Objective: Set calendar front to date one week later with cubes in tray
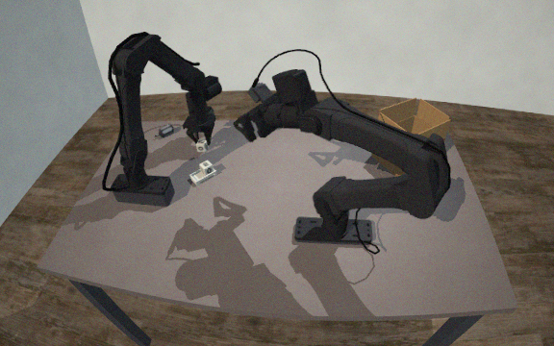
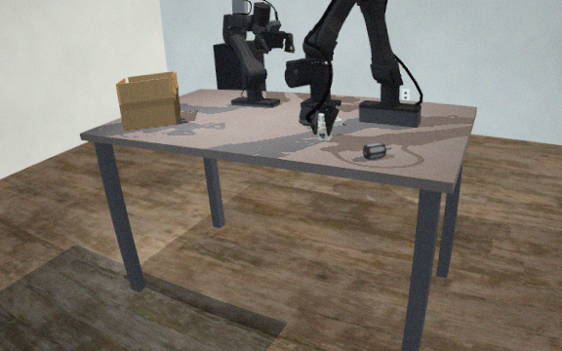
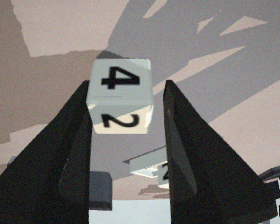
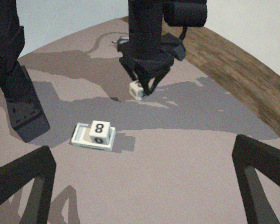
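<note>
Outside the tray point(image 1: 205, 181) point(image 2: 340, 121) point(image 3: 142, 166) point(image 4: 91, 144), we find the left pincer point(image 1: 200, 142) point(image 2: 322, 135) point(image 3: 128, 87) point(image 4: 143, 89) spread around the loose cube point(image 1: 202, 146) point(image 2: 324, 137) point(image 3: 120, 90) point(image 4: 136, 90), and advise centring out the one-sided gap before closing squarely.

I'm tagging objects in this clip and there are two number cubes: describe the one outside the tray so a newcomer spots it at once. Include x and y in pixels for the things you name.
Find the table point(image 1: 277, 269) point(image 2: 261, 136), then the left gripper point(image 1: 201, 136) point(image 2: 323, 131) point(image 4: 143, 89) reaching down to it. Between its fingertips is a small white cube point(image 1: 202, 145) point(image 3: 120, 82) point(image 4: 136, 90), showing 4 and 2 to the left wrist camera.
</note>
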Motion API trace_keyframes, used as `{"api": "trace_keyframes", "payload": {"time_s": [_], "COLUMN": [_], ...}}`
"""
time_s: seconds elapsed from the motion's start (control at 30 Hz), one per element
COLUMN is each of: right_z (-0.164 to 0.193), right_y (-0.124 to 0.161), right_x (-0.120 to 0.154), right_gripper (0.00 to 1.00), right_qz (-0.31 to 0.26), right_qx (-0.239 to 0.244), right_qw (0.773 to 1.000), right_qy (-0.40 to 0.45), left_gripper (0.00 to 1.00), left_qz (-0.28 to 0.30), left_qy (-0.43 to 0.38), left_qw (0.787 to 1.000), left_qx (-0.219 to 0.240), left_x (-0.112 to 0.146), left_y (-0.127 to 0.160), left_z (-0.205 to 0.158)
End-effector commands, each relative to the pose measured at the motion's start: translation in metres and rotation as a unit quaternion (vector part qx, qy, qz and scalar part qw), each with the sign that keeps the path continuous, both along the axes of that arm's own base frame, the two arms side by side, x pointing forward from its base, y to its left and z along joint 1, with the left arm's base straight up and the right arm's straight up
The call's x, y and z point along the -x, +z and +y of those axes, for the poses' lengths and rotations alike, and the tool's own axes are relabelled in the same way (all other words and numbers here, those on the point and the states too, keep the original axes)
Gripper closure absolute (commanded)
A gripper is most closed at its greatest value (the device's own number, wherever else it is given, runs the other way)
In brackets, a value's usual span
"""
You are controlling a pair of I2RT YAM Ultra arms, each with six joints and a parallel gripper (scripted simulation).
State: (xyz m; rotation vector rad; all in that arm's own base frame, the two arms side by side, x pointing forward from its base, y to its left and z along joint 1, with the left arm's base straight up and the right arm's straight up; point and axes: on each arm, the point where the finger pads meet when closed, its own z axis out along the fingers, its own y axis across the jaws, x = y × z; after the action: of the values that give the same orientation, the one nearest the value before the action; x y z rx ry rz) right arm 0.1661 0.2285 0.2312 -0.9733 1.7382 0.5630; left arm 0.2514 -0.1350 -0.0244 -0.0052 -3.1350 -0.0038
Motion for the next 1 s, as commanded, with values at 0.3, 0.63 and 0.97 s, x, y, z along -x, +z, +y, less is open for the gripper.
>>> {"api": "trace_keyframes", "payload": {"time_s": [0.3,0.63,0.97], "right_z": [0.000,0.000,0.000], "right_y": [-0.003,-0.003,-0.003], "right_x": [0.000,0.000,0.000], "right_gripper": [0.00,0.00,0.00], "right_qz": [0.003,0.003,0.003], "right_qx": [0.004,0.004,0.004], "right_qw": [1.000,1.000,1.000], "right_qy": [0.000,0.000,0.000], "left_gripper": [0.71,0.77,0.74], "left_qz": [-0.014,-0.008,-0.011], "left_qy": [0.010,0.010,0.010], "left_qw": [1.000,1.000,1.000], "left_qx": [0.007,0.004,0.006], "left_x": [-0.004,-0.002,-0.004], "left_y": [0.004,0.007,0.065], "left_z": [-0.002,-0.001,-0.001]}}
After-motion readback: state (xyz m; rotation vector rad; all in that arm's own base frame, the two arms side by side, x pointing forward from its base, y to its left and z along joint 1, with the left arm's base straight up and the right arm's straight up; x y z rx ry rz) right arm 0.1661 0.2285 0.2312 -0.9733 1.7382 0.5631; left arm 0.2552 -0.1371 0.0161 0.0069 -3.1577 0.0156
